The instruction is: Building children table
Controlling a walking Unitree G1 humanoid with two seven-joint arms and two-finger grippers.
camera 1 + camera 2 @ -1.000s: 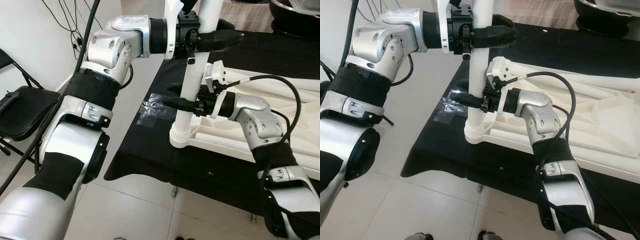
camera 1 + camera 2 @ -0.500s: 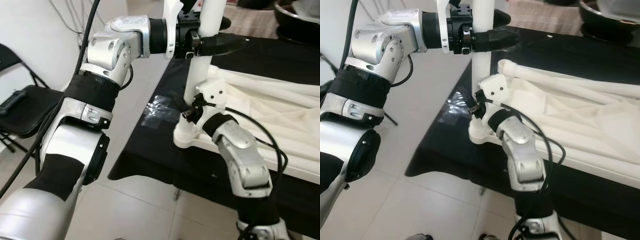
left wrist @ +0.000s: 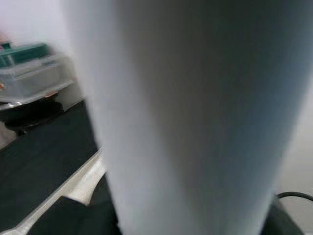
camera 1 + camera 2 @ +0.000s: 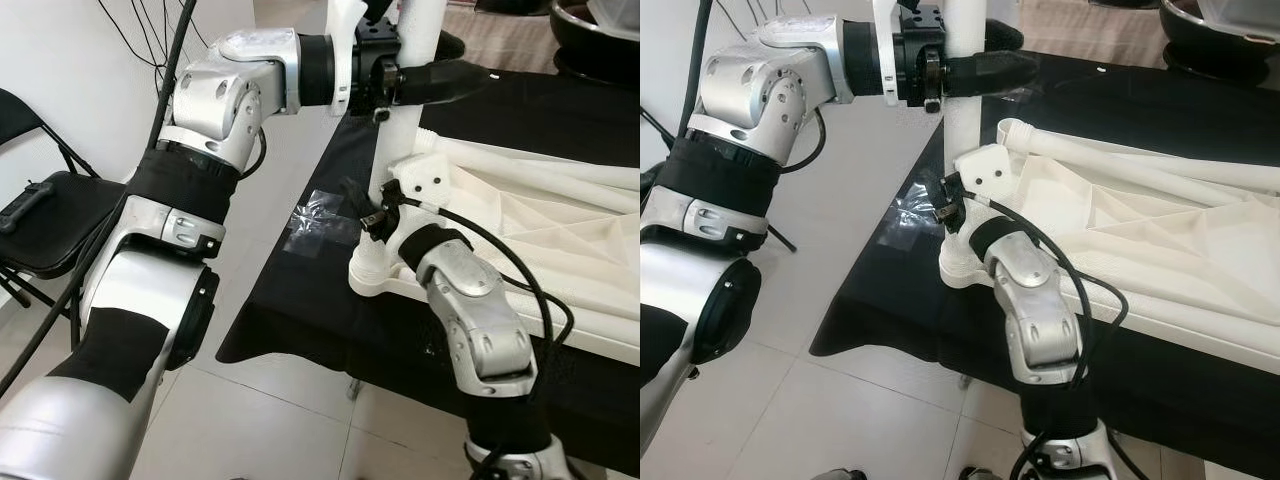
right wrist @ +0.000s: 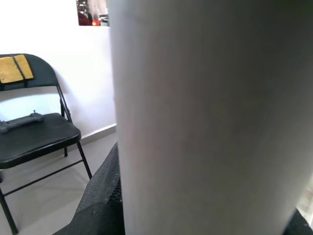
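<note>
A white table leg point(image 4: 398, 150) stands upright on a corner of the upside-down white tabletop point(image 4: 540, 230), its round foot point(image 4: 372, 278) against the corner. My left gripper point(image 4: 432, 72) is shut on the leg high up, reaching in from the left. My right gripper point(image 4: 372, 212) is shut on the leg low down, just above the foot, with the elbow bent below it in front of the table. Both wrist views look straight at the leg point(image 3: 195, 117) point(image 5: 210, 117) from very close, and a black finger point(image 5: 100, 205) shows at its side.
The tabletop lies on a table covered in black cloth point(image 4: 300, 300), whose near-left corner is beside the leg. A crumpled clear wrapper point(image 4: 315, 215) lies on the cloth. A black folding chair point(image 4: 40, 210) stands at the left by the wall. A dark bowl point(image 4: 595, 25) sits far right.
My right arm has swung its elbow from the right side down to the front of the table, the gripper staying low on the leg. The left gripper keeps its hold.
</note>
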